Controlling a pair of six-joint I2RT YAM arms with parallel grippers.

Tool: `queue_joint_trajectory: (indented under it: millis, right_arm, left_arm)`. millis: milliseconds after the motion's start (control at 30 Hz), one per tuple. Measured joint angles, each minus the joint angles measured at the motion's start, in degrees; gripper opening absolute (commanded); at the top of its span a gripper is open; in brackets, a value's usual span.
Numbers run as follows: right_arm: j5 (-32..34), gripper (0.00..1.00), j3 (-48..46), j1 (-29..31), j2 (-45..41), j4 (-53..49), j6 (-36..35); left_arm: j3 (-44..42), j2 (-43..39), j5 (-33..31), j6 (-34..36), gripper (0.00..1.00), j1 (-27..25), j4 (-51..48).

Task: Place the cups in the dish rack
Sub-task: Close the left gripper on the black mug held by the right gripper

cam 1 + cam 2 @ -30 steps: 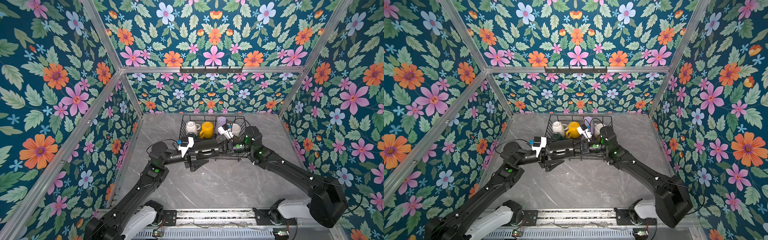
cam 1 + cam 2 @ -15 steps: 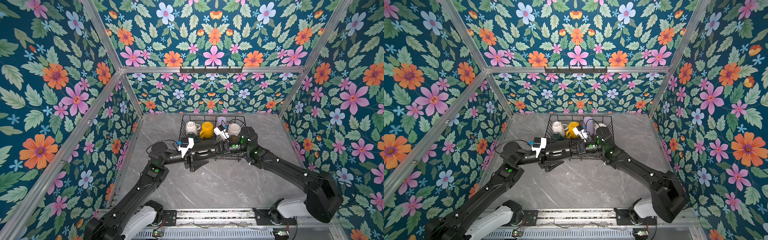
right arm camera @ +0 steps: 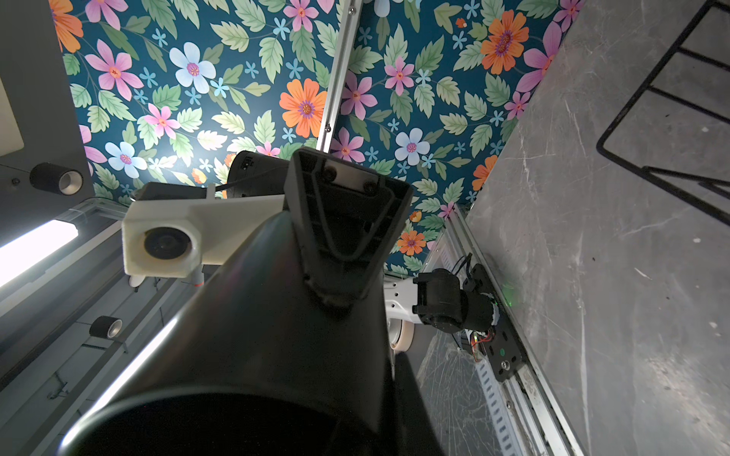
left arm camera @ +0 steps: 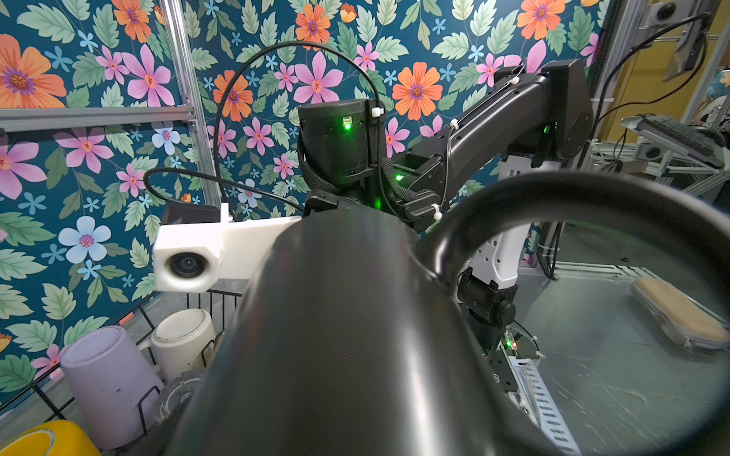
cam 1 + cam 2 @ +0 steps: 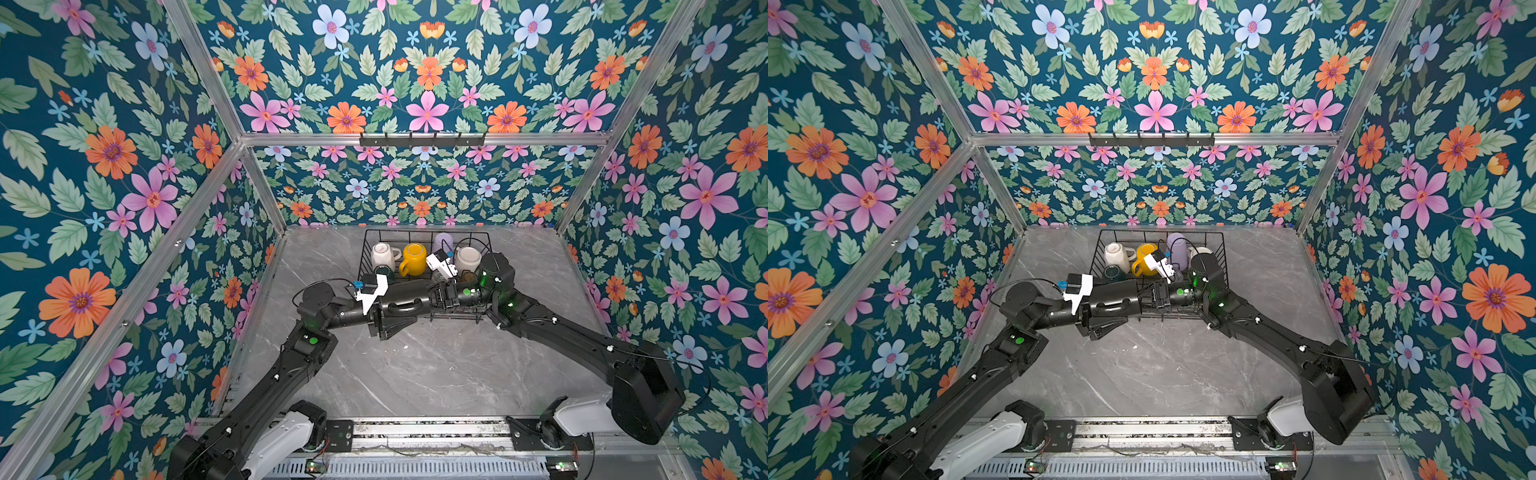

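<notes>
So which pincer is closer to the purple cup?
Right. The right pincer, gripping the black mug, sits in front of the lavender tumbler; the left pincer is farther left.

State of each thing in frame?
black mug: sideways in the air, between both hands
right hand: shut on black mug
left hand: around black mug, grip unclear
rack: on table
tumbler: upside down in rack
yellow mug: in rack
white mug by tumbler: upside down in rack

L gripper (image 5: 395,308), clamped R gripper (image 5: 437,296), nose-to-nose.
</notes>
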Motion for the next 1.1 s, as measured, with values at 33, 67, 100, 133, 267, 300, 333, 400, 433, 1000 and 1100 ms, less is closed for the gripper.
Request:
queue_joint_trajectory:
  millis: [33,67,100,133,267,300,333,400,433,1000,1100]
  right_arm:
    - [0.0,0.00,0.0,0.0,0.0,0.1,0.0]
    - [0.0,0.00,0.0,0.0,0.0,0.1,0.0]
    - [0.0,0.00,0.0,0.0,0.1,0.2,0.0]
    - [-0.1,0.00,0.0,0.0,0.2,0.5,0.1]
    - [-0.4,0.00,0.0,0.0,0.6,1.2,0.5]
    - [-0.5,0.00,0.0,0.0,0.7,1.3,0.5]
    - [-0.5,0.00,0.0,0.0,0.8,1.5,0.9]
    - [-0.8,0.00,0.0,0.0,0.9,1.9,0.9]
    - [-0.9,0.00,0.0,0.0,1.0,2.0,1.0]
    - [-1.0,0.00,0.6,0.1,1.1,-0.7,0.0]
    - [-0.9,0.00,0.7,0.1,1.1,-0.8,0.1]
  left_arm:
    - [0.0,0.0,0.0,0.0,0.60,0.0,0.0]
    - [0.0,0.0,-0.1,0.0,0.57,0.0,0.0]
    - [0.0,-0.1,-0.2,0.0,0.55,0.0,0.0]
    - [0.0,-0.1,-0.2,0.0,0.54,0.0,0.0]
    - [0.0,-0.3,-0.5,-0.1,0.62,0.0,-0.3]
    - [0.0,-0.3,-0.6,-0.1,0.70,0.0,-0.3]
    - [0.0,-0.4,-0.7,-0.2,0.74,0.0,-0.3]
    - [-0.3,-0.8,-1.1,-0.2,0.83,0.0,-0.4]
    - [-0.5,-1.0,-1.3,-0.2,0.85,0.0,-0.3]
    - [-1.4,-2.5,-2.1,0.1,0.83,0.0,1.3]
    - [-1.2,-2.0,-1.9,0.2,0.81,0.0,1.6]
